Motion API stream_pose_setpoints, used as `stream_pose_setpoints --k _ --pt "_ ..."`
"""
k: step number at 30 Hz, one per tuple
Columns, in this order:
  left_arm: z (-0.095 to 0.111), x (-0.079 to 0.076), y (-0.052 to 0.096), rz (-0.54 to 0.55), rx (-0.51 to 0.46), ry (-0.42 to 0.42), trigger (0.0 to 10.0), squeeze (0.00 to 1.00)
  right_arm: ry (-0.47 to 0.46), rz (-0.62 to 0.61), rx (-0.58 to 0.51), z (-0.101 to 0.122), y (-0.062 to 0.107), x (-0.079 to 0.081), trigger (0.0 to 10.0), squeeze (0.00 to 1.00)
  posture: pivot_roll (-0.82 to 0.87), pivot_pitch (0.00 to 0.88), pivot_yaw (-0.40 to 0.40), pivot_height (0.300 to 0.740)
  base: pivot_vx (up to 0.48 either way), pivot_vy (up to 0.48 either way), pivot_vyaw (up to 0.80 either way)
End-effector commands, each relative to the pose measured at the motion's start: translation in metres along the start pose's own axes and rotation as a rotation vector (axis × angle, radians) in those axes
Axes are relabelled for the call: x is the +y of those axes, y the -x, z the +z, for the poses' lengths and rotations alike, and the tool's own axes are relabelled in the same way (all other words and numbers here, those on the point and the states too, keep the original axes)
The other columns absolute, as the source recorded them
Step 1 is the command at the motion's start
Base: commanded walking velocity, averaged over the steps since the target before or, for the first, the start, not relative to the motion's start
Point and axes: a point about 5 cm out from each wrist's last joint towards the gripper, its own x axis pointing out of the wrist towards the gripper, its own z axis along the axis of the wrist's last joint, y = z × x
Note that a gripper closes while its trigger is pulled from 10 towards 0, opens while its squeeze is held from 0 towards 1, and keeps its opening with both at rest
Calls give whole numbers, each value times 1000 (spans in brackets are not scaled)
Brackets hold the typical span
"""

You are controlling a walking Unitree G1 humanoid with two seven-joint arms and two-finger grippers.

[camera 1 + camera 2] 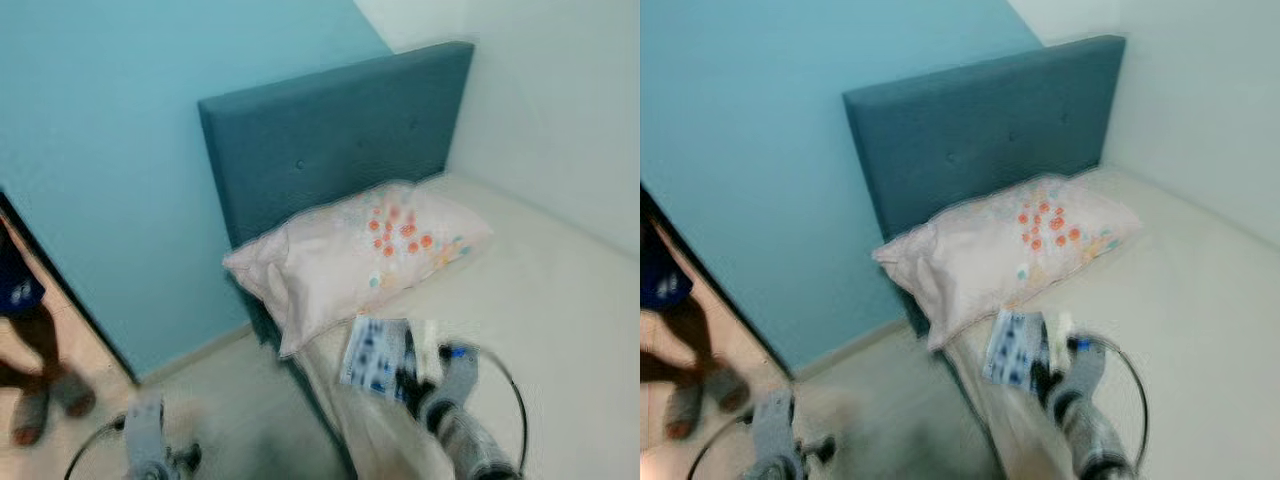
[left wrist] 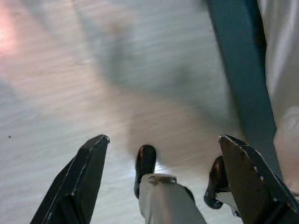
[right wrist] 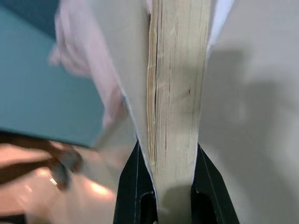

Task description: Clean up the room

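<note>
A book (image 1: 372,352) with a blue-and-white cover is held over the near corner of the bed, and my right gripper (image 1: 412,378) is shut on it. In the right wrist view the book's cream page edge (image 3: 175,93) runs straight out between the two black fingers (image 3: 133,186) of the right gripper (image 3: 170,191). My left gripper (image 2: 163,137) hangs low over the pale floor (image 2: 70,70) beside the bed, open with nothing between its fingers.
The white mattress (image 1: 560,300) carries a pink pillow (image 1: 350,255) with orange dots against a teal headboard (image 1: 330,130). The teal bed frame (image 2: 243,70) is close to my left gripper. A person's legs (image 1: 40,370) stand at the far left. A blue wall (image 1: 120,120) is behind.
</note>
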Motion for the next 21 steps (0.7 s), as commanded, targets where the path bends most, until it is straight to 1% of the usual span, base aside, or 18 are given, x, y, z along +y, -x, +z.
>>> stream_pose_setpoints --k 1,2,5,9,11,13,14,15,16,18,19,21 --pt "3 7 1 21 -2 2 10000 0 -56 38 -37 6 -3 7 10000 0 -121 0 45 740 0 0 0" --pt "-3 4 1 13 -3 2 10000 0 -87 37 -56 9 -4 7 10000 0 -122 0 45 740 0 0 0" --pt "-6 -2 1 1 -11 4 10000 0 -140 31 -88 15 -5 6 10000 0 -124 0 48 740 0 0 0" --pt "-5 -2 1 -1 -17 5 10000 0 -155 28 -95 16 -5 5 10000 0 -125 0 48 740 0 0 0" --pt "-4 -3 1 -2 -28 6 10000 0 -161 24 -81 16 -6 6 10000 0 -124 0 48 740 0 0 0" --pt "1 -5 0 -9 -67 11 10000 0 -185 15 -75 15 -6 6 10000 0 -116 0 46 730 0 0 0" --pt "1 -5 0 -9 -67 11 10000 0 -185 15 -75 15 -6 6 10000 0 -116 0 46 730 0 0 0" --pt "9 -3 0 -13 -102 17 10000 0 -215 11 -81 15 -6 6 10000 0 -111 0 47 725 0 0 0" --pt "9 -3 0 -13 -102 17 10000 0 -215 11 -81 15 -6 6 10000 0 -111 0 47 725 0 0 0" --pt "23 0 0 -19 -165 32 10000 0 -260 13 -94 16 -6 5 10000 0 -106 3 49 715 0 0 0" --pt "34 1 0 -19 -205 46 10000 0 -279 20 -101 17 -6 5 10000 0 -104 6 50 710 0 0 0" --pt "51 2 0 -20 -267 80 10000 0 -301 31 -113 21 -7 6 10000 0 -100 20 53 700 0 0 0"
